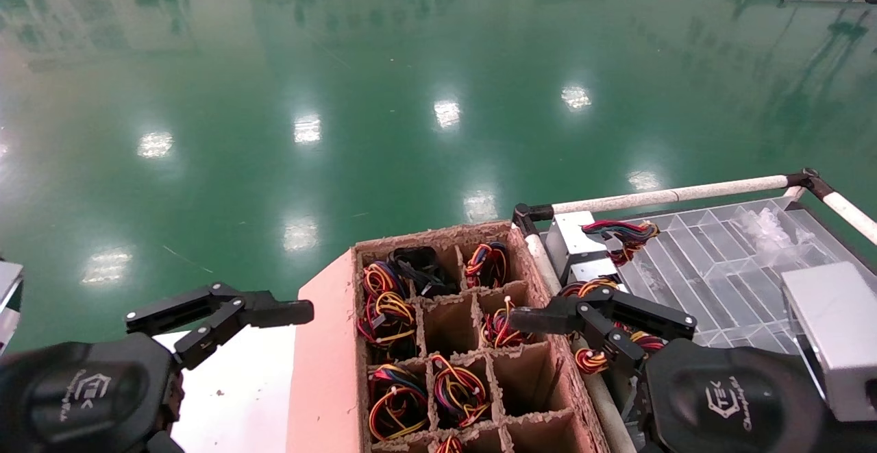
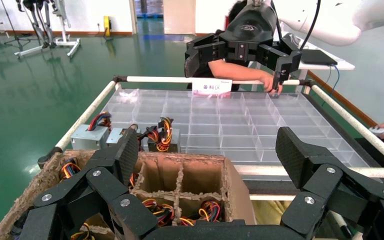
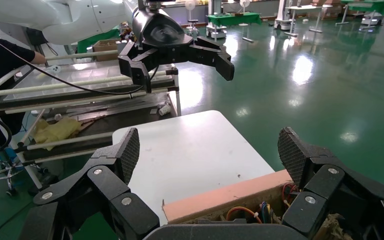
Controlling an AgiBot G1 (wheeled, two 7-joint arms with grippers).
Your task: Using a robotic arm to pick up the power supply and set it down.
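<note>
We see both arms raised over the brown cardboard divider box (image 1: 473, 343), and neither has anything in its grasp. The left gripper (image 1: 226, 316) hangs above the white table (image 1: 240, 384) just beside the box's pink outer wall, fingers spread wide with nothing between them. The right gripper (image 1: 589, 319) hovers over the box's right edge, where it meets the white rail (image 1: 671, 196) of the clear partitioned tray (image 1: 712, 261); its jaws gape just as wide, also empty.

We make out wire bundles of red, yellow, orange and black filling several cells of the box, but the metal bodies beneath them sit too deep to see. The nearest cells are cut off at the frame's lower edge.

One power supply (image 1: 572, 237) lies plainly on the tray's far-left corner, silver-grey, wires trailing toward the tray's middle. A second sits just nearer, half hidden behind the right gripper's fingers. Another grey box (image 1: 832, 336) stands at the tray's right, cropped by the frame edge and partly behind the right wrist housing.

In the left wrist view a person (image 2: 240, 70) leans on the tray's far rail, mostly hidden behind the other arm's gripper.
</note>
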